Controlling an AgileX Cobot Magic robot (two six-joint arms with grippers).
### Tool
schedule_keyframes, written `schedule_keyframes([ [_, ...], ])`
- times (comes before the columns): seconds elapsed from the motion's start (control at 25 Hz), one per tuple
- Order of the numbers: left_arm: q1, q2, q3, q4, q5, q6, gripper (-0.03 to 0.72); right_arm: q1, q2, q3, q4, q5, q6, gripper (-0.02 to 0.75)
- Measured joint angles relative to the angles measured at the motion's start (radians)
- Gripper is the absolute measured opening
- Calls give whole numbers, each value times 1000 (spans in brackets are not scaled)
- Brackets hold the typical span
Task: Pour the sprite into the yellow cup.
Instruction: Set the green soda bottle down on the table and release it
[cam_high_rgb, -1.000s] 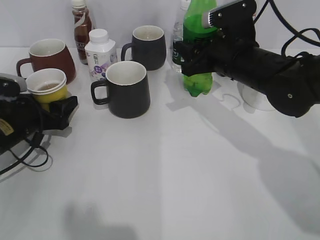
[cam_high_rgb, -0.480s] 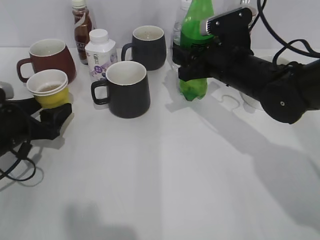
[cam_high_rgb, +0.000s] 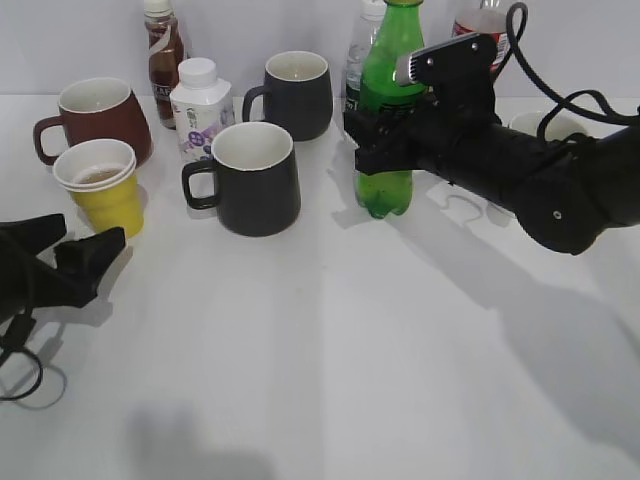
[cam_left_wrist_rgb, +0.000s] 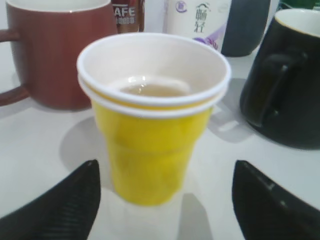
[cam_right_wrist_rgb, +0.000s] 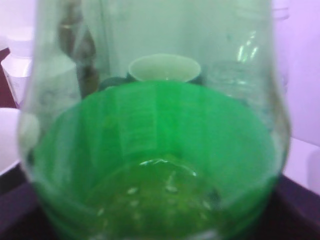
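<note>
From outside, the right tool (cam_high_rgb: 385, 135) is clamped round the upright sprite (cam_high_rgb: 388, 110), the left wrist shows the left tool (cam_left_wrist_rgb: 162, 200) spread wide, empty, the yellow cup (cam_left_wrist_rgb: 152, 112) just ahead, and the right wrist's close-up suggests the bottle could slip if tilted.

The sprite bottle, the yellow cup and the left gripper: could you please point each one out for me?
sprite bottle (cam_high_rgb: 384, 190): exterior view, lower green body below the right gripper.
yellow cup (cam_left_wrist_rgb: 150, 155): left wrist view, yellow side wall.
left gripper (cam_high_rgb: 62, 246): exterior view, gap between the open fingertips.
</note>
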Motion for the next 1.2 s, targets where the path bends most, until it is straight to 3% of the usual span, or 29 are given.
schedule_keyframes([
  [0.24,0,-57,54,-1,0,-8,624,0,0,0,8,-14,3,620],
  [0.36,0,-96,87,-2,0,-31,621,0,-7,4,9,2,4,652],
  [0.64,0,-174,148,4,1,-168,599,0,-76,94,12,18,23,659],
  [0.84,0,-222,150,72,1,-264,580,0,-136,169,12,71,53,650],
  [1.0,0,-279,150,96,67,-324,580,0,-194,194,7,198,99,636],
  [1.2,0,-368,143,73,313,-370,579,0,-286,195,-51,439,210,601],
])
